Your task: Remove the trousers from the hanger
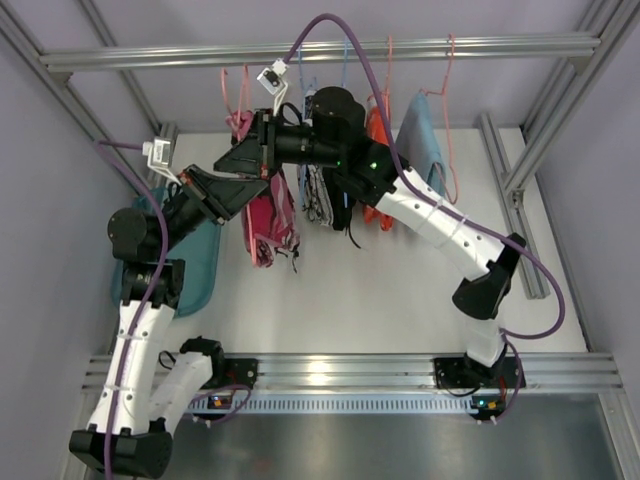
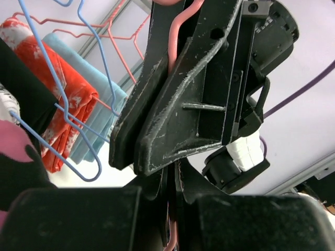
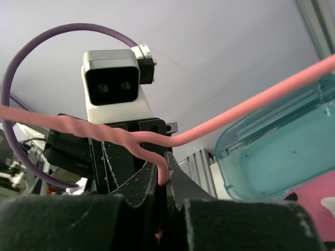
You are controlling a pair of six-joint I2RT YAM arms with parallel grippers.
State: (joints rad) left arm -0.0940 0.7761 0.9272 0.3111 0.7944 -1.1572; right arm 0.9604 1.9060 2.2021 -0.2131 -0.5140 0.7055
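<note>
1. Teal translucent bin [image 1: 205, 265]: on the table at your left, partly under the left arm. From the right wrist view you see its rounded corner and wall. You cannot make out what it holds.
2. Aluminium rail [image 1: 330, 50]: runs across the far side and carries the wire hangers with their garments.
3. Pink hanger [image 3: 235, 112]: thin coated wire with a twisted neck, and both hands meet on it.
4. Right gripper [image 3: 165, 167]: reaches across from your right, jaws pinched tight on the pink wire just below the twist.
5. Left gripper [image 2: 171, 183]: jaws narrow, with the same pink wire caught between them, right beside the right gripper's fingers.
6. Pink trousers [image 1: 268, 228]: pink cloth with black-and-white print, folded and hanging directly beneath the two clamped hands, on their near side. A corner of the pink cloth shows at the lower right of the right wrist view.
7. White trousers [image 1: 318, 195]: dense black print, hanging just right of the pink pair, under the right arm's wrist. Neither hand touches them.
8. Orange-red garment [image 1: 375, 125] and light blue garment [image 1: 420, 150]: on hangers further right, apart from both hands.
</note>
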